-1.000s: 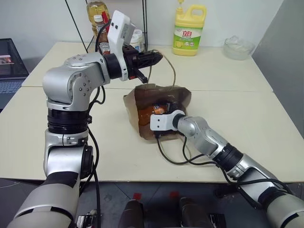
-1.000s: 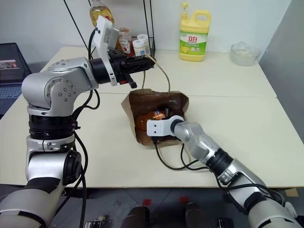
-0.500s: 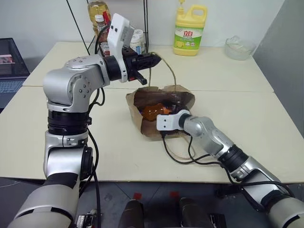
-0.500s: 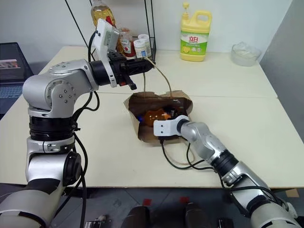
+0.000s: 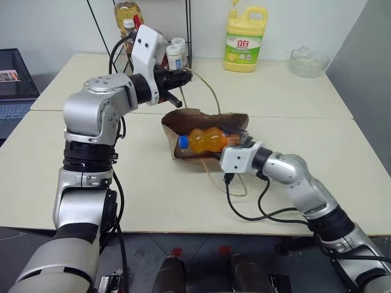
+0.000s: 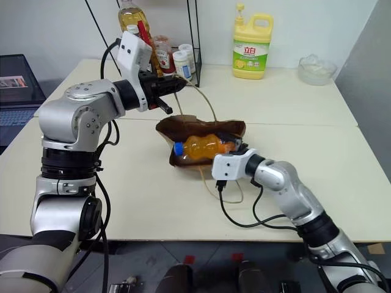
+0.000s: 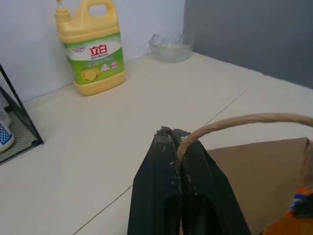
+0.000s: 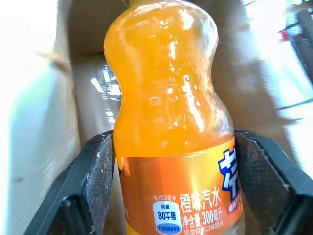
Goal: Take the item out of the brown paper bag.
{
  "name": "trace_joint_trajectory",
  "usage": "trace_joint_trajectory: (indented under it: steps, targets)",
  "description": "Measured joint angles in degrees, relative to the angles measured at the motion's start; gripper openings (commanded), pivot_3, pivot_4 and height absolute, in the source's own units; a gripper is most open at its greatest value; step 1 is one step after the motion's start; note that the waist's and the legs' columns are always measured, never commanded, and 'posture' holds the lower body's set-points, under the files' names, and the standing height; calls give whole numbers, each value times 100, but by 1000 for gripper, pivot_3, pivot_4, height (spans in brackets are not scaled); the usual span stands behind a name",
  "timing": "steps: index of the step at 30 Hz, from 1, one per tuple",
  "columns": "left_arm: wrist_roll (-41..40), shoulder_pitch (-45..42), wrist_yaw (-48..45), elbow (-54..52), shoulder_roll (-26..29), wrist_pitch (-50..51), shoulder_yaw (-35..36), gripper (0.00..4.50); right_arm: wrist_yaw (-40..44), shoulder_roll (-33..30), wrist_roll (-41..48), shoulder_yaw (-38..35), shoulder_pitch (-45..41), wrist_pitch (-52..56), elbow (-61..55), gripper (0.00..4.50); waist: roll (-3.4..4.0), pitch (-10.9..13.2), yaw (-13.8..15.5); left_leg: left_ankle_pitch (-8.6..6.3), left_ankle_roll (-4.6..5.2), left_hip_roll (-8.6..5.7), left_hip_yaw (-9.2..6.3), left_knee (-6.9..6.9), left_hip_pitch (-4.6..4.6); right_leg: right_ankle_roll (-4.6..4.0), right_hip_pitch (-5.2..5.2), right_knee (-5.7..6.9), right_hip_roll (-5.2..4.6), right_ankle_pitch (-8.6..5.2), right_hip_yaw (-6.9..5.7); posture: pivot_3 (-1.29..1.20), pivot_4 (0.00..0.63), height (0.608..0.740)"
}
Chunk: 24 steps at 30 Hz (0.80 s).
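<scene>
The item [image 5: 204, 140], a clear bottle of orange drink with a blue cap, lies level with its cap to the left, over the mouth of the brown paper bag [image 5: 183, 121]. My right gripper [image 5: 232, 142] is shut on its labelled end. In the right wrist view, the black fingers [image 8: 93, 181] press on both sides of the item [image 8: 166, 112], with the bag's brown inside behind it. My left gripper [image 5: 185, 76] hangs above and behind the bag, shut on one tan cord handle [image 7: 244, 120]. The bag [image 6: 177, 125] leans on the table.
A yellow detergent jug [image 5: 243, 39] and a glass bowl [image 5: 305, 61] stand at the back of the table. A wire rack with bottles [image 5: 174, 52] stands behind my left arm. The bag's other cord handle [image 5: 235, 186] lies on the table under my right wrist.
My right gripper has drawn back and up to the right, bringing the orange bottle out of the bag's mouth. The left gripper has shifted slightly left with the handle. The bag has sagged lower.
</scene>
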Motion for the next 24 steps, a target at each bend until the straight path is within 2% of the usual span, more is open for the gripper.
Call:
trace_joint_trajectory:
  steps: [7, 13, 17, 24]
  targets:
    - [415, 82, 181, 375, -29, -437, -60, 0, 153, -620, 597, -1380, 622, 263, -1039, 3235, 0, 0, 68, -1, 1, -1, 1, 1, 1, 0, 3, -1, -1, 0, 0, 0, 150, 740]
    - [453, 82, 206, 484, -67, -541, -45, 0, 298, -1382, 591, -2258, 865, 1232, -941, 3235, 0, 0, 106, -1, 2, -2, 2, 2, 2, 0, 7, -4, -1, 0, 1, 0, 150, 740]
    - [454, 81, 188, 508, -109, -588, -45, 0, 765, -1807, 616, -2305, 1074, 1984, -262, 3235, 0, 0, 107, -2, 4, -3, 3, 3, 3, 0, 8, -5, -1, 0, 2, 0, 150, 740]
    - [463, 31, 127, 651, -183, -655, -54, 0, 1686, -1808, 1061, -1674, 1082, 2273, 424, 3235, 6, 3, 5, -1, 2, -3, 7, 2, 5, 0, 7, -3, 0, 0, 7, 0, 150, 740]
